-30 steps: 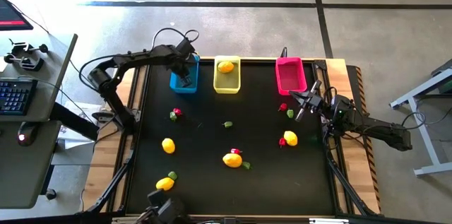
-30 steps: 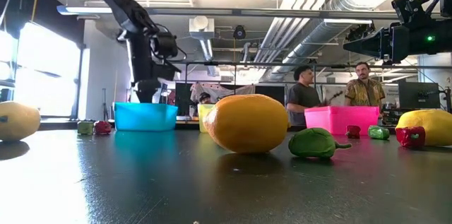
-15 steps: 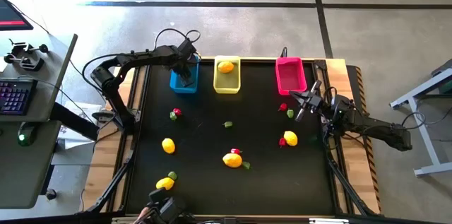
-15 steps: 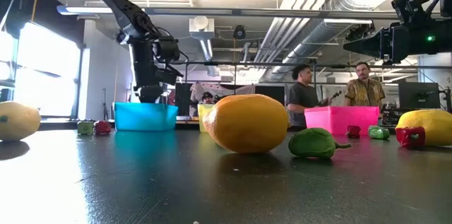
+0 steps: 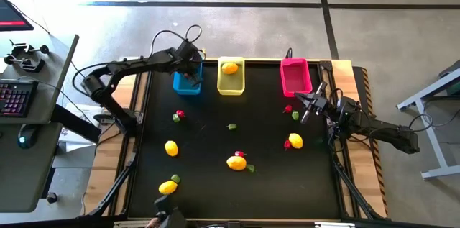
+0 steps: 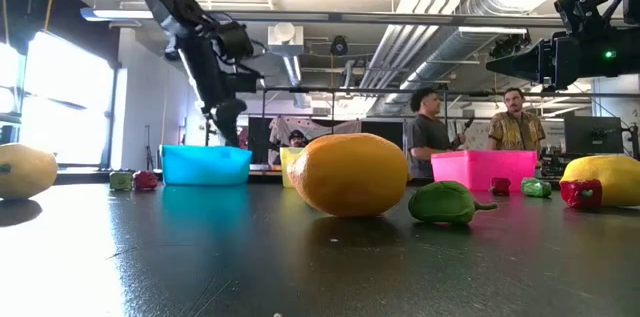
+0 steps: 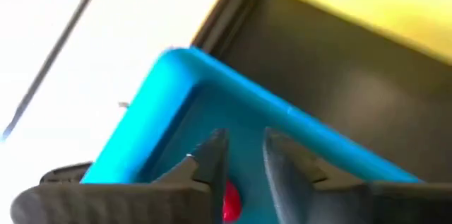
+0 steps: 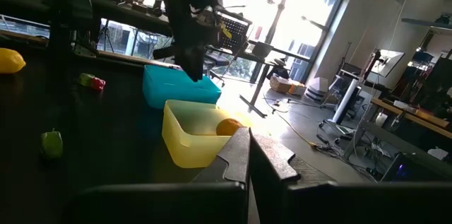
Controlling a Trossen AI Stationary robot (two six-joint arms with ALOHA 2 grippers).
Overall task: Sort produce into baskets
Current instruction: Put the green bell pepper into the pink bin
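My left claw (image 5: 190, 74) hangs over the blue basket (image 5: 186, 84), fingers (image 7: 212, 155) parted and holding nothing; a red berry (image 7: 230, 201) lies in the basket right below them. I judge this the drop-off step just finished. Compared with a second ago the left claw has lifted and tilted back from the basket, arm drawn toward the bench's edge. My right claw (image 5: 310, 101) waits past the pink basket (image 5: 295, 77), fingers pressed together, empty, unmoved. One lemon (image 5: 229, 67) sits in the yellow basket (image 5: 231, 77). Nearest loose piece to my left claw is the red-and-green pair (image 5: 177, 116) on the bench (image 5: 208, 149), a short way in front of the blue basket; more lemons lie farther off. Next move: likely swing off the basket, descend on that pair, fingers wide.
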